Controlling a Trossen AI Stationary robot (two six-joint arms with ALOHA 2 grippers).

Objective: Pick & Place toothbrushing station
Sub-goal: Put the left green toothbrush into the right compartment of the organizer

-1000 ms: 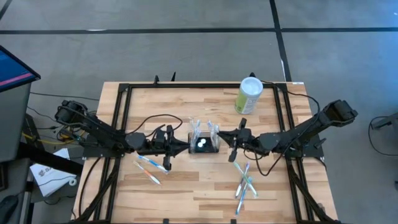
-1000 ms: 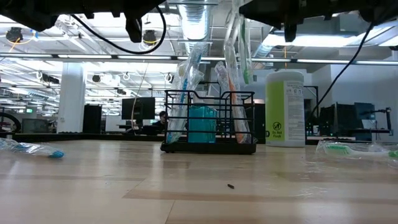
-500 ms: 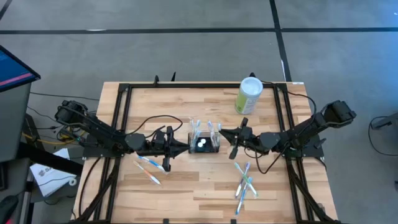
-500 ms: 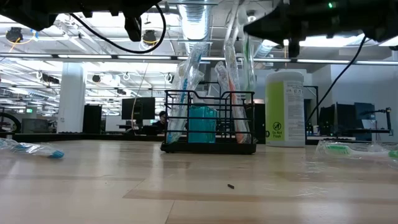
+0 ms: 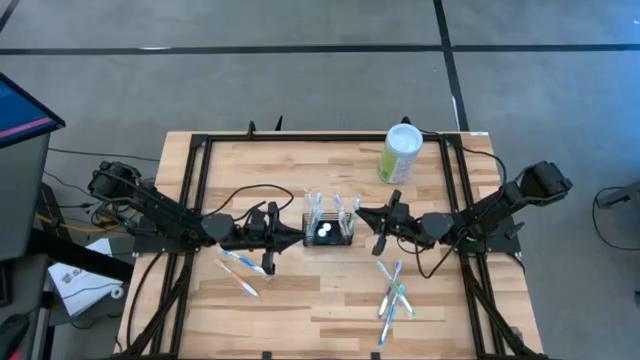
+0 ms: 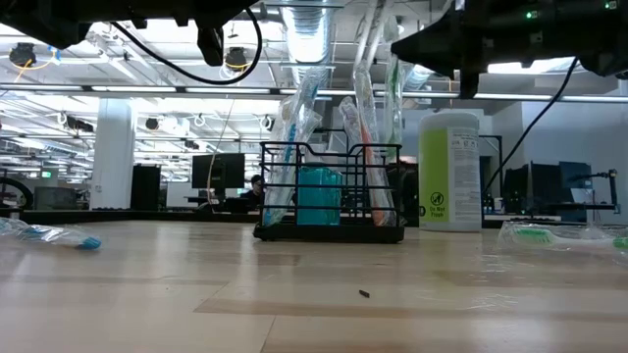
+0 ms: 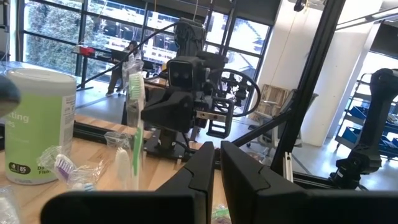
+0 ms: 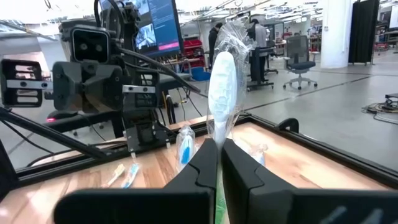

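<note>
The black wire-mesh caddy [image 5: 328, 232] stands on its base at the table's middle and also shows in the low view [image 6: 329, 196]. It holds a teal cup and several wrapped toothbrushes that stand upright. My left gripper [image 5: 300, 234] is shut and empty, level beside the caddy's left side; it also shows in the left wrist view [image 7: 216, 152]. My right gripper [image 5: 360, 216] is at the caddy's right side. It is shut on a plastic-wrapped toothbrush [image 8: 222, 81]. My right gripper pinches the wrapped toothbrush between its two fingers, at the neck just below the head [image 8: 219, 134]. The fingers come level from the table's right and lie across the brush. The head stands upright above the fingers; the fingers hide the lower part.
A pale-green canister with a white lid [image 5: 402, 152] stands at the far right. Loose wrapped toothbrushes lie near the front left [image 5: 240, 270] and the front right [image 5: 395, 295]. A black frame [image 5: 190, 190] borders the table.
My right gripper has gone a little toward the table's right edge and sits lower in the low view, still shut. The top of the toothbrush it holds has leaned slightly the same way.
</note>
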